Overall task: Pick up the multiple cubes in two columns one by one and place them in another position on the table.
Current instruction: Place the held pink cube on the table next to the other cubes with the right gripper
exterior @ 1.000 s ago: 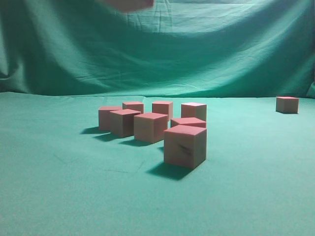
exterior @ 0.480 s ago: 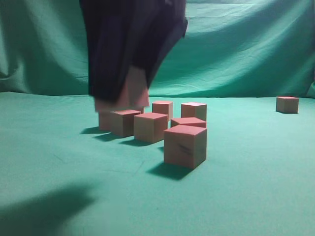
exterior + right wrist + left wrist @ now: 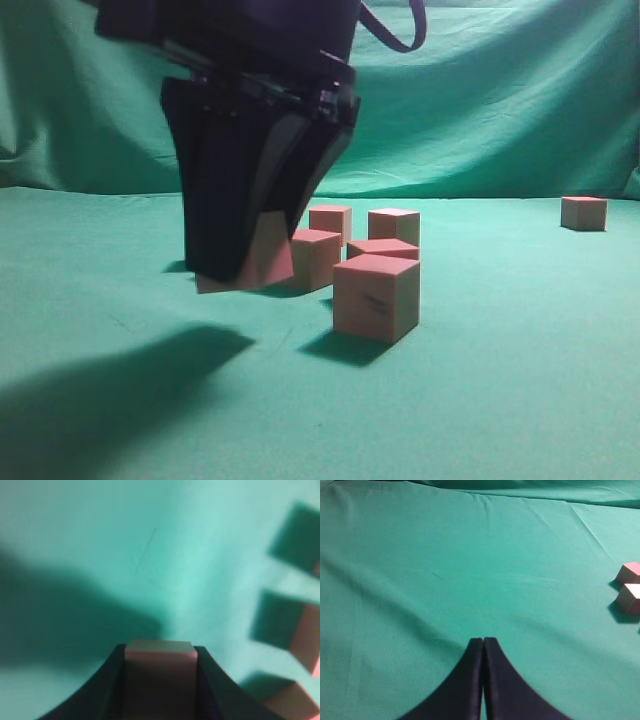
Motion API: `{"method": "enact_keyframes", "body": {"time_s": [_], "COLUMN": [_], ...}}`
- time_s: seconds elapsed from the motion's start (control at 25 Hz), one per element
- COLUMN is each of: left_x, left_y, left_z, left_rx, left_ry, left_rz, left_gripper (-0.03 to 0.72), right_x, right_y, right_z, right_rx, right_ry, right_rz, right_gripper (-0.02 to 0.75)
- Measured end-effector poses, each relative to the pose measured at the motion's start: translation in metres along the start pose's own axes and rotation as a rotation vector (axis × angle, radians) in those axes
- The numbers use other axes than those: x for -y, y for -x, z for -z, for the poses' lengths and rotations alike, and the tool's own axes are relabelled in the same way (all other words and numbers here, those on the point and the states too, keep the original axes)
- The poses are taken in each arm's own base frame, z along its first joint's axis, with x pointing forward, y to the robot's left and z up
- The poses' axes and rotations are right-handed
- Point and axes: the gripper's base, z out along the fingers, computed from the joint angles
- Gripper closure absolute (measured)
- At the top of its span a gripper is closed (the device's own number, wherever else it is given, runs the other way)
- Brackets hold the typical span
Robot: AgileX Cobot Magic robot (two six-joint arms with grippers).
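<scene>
Pinkish cube [image 3: 159,672] clamped between right jaws, just above desk [image 3: 520,400]; left jaws closed, empty. Next: lower it, set down.

You've got one cube [image 3: 262,262] up in the right pincer [image 3: 245,270], tilted, clear of the counter [image 3: 520,400]; from the wrist it sits squeezed between the two fingers [image 3: 157,672]. Nearest you stands the scuffed cube [image 3: 376,297], pinkish-red top, tan sides, dark mark on its face. Behind it the cluster [image 3: 345,235] sits close together, upright. One lone cube [image 3: 583,212] rests far right, well apart. Teal counter cloth, lightly wrinkled.
</scene>
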Motion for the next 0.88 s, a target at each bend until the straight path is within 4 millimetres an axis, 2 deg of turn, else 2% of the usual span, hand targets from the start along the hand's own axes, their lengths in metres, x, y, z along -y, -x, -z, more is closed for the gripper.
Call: {"method": "enact_keyframes", "body": {"time_s": [0.44,0.8,0.88], "left_x": [0.000,0.000,0.000], "left_y": [0.000,0.000,0.000], "left_z": [0.000,0.000,0.000], "left_rx": [0.000,0.000,0.000], "left_ry": [0.000,0.000,0.000], "left_rz": [0.000,0.000,0.000], "left_gripper": [0.688,0.688,0.688], "right_x": [0.002,0.002,0.002], "right_y": [-0.002,-0.002,-0.002], "right_z": [-0.017,-0.019,-0.019], "right_rx": [-0.051,-0.077,-0.101], "right_ry": [0.016,0.029,0.041], "right_rz": [0.004,0.021,0.022], "right_gripper": [0.463,0.463,0.358]}}
